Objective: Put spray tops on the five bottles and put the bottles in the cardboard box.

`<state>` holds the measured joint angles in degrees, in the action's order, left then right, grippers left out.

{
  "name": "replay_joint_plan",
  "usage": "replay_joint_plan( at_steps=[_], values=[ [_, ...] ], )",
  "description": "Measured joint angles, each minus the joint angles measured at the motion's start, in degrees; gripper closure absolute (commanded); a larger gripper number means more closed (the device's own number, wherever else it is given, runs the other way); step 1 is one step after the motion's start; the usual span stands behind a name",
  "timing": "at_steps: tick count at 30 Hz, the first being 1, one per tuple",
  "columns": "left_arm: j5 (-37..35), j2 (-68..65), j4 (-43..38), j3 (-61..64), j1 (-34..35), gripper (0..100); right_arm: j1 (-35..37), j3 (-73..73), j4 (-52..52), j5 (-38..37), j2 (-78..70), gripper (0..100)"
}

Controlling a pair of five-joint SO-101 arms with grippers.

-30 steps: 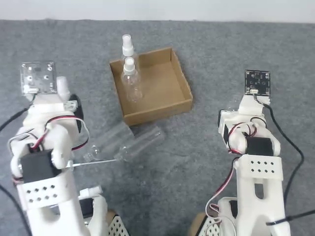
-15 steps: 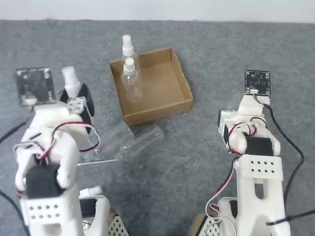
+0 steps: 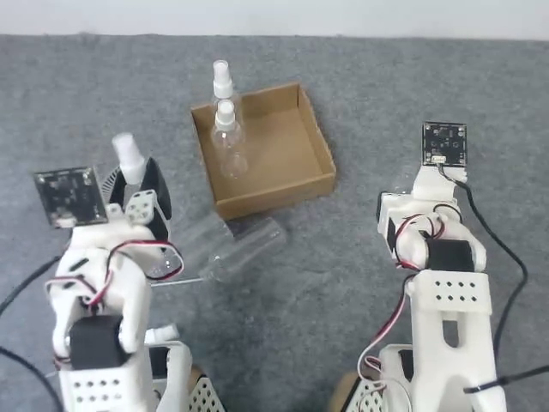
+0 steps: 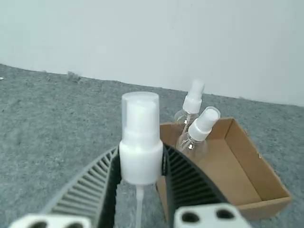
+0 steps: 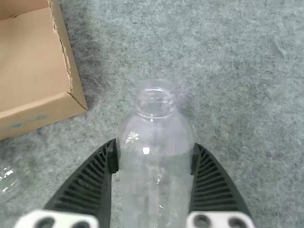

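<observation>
On the left of the high view, the left claw (image 3: 137, 178) is raised above the grey tabletop (image 3: 386, 86), its two dark fingers closed on a white spray top (image 3: 129, 156). The left wrist view shows this closely: the left claw (image 4: 140, 164) grips the collar of the spray top (image 4: 140, 137) from both sides, the top stands upright with its cap uppermost, and its thin dip tube hangs down between the fingers.

Near the foot of the left arm, a small white spray top (image 3: 163, 330) lies on the tabletop. Right of that arm, two clear bottles without tops lie on their sides, one (image 3: 202, 240) beside the other (image 3: 253, 240), just in front of the cardboard box (image 3: 274, 196).

The cardboard box sits open at the middle of the tabletop, turned at a slight angle. One capped bottle (image 3: 229, 142) is in its left part, and in the left wrist view this bottle (image 4: 202, 128) leans. A second capped bottle (image 3: 222, 81) stands at the box's far left corner; whether it is just inside or just behind the wall I cannot tell.

On the right, the right arm (image 3: 437, 257) is folded over the tabletop, well apart from the box. In the right wrist view the right claw (image 5: 154, 154) is partly open, its fingers pressed against the sides of a clear bottle (image 5: 154, 137) with a bare, open neck. A corner of the cardboard box (image 5: 28, 71) lies near this bottle, apart from it
</observation>
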<state>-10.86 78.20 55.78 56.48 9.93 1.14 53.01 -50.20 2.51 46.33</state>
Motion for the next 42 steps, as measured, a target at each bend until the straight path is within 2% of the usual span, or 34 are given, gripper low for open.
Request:
replay_joint_plan(
  at_steps=[3,10,18,27,32,42],
  values=[
    [0.0,3.3,0.0,2.3,-0.4,99,-0.3,0.0,0.0,0.0,0.0,90.2],
    [0.0,10.2,0.0,6.1,-6.5,98,0.1,0.0,0.0,0.0,0.0,90.2],
    [0.0,12.0,0.0,6.1,-7.4,98,1.2,1.8,0.0,0.0,1.5,90.2],
    [0.0,12.0,0.0,6.1,-7.3,98,5.9,6.9,0.0,-0.1,11.0,90.2],
    [-2.0,12.0,0.0,6.1,-7.3,94,9.1,9.2,0.0,-2.4,14.9,90.2],
    [-4.0,12.0,0.0,6.1,-7.3,94,17.8,13.3,0.0,-6.5,20.2,90.2]
  ],
)
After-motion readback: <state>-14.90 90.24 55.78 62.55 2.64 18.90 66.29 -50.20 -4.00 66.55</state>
